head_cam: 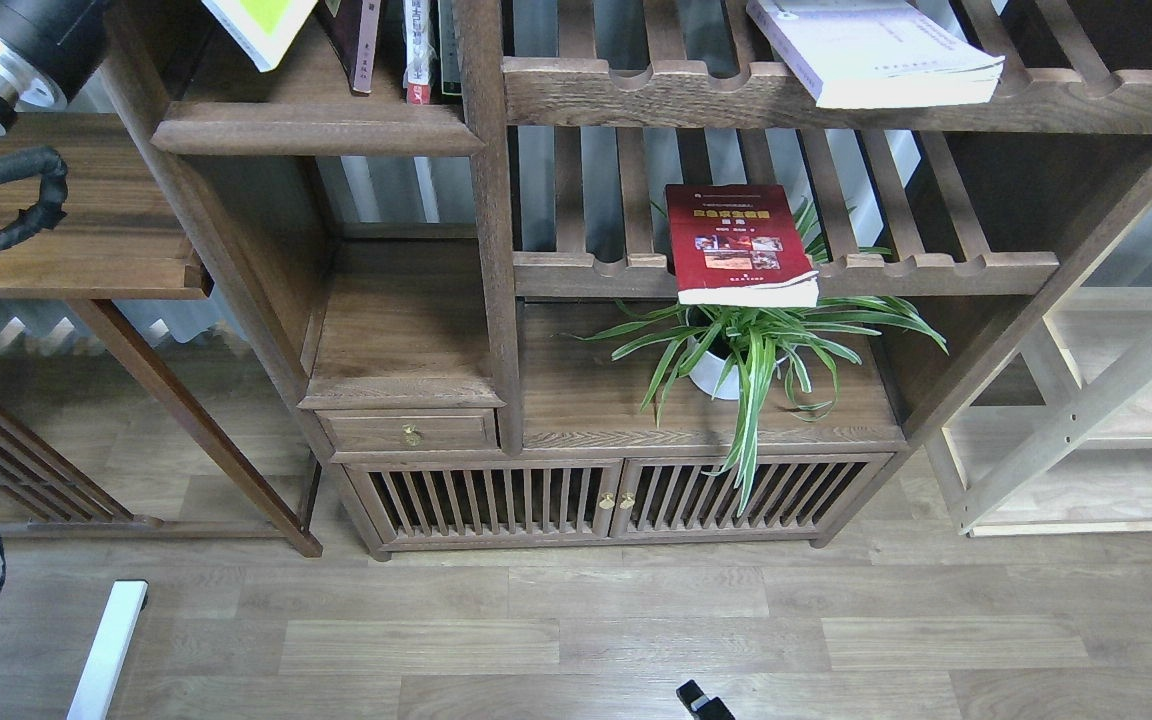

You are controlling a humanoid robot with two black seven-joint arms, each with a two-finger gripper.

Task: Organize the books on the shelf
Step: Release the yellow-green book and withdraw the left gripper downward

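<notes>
Black, cylindrical left arm [6,45] at the upper-left corner, ending in a polished silver ring with small screw holes around its face. Below it, a second round silver joint face wrapped by a thick black ribbed cable hose [21,195] that loops outward. Further down the left edge, a dark link with a thin red stripe. At the bottom edge, only a small black tip of the right arm [704,702].

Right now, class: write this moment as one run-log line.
yellow-green book: tilted above solid shelf | red book: on slatted rack | white book: upper rack | jaws: unseen
</notes>
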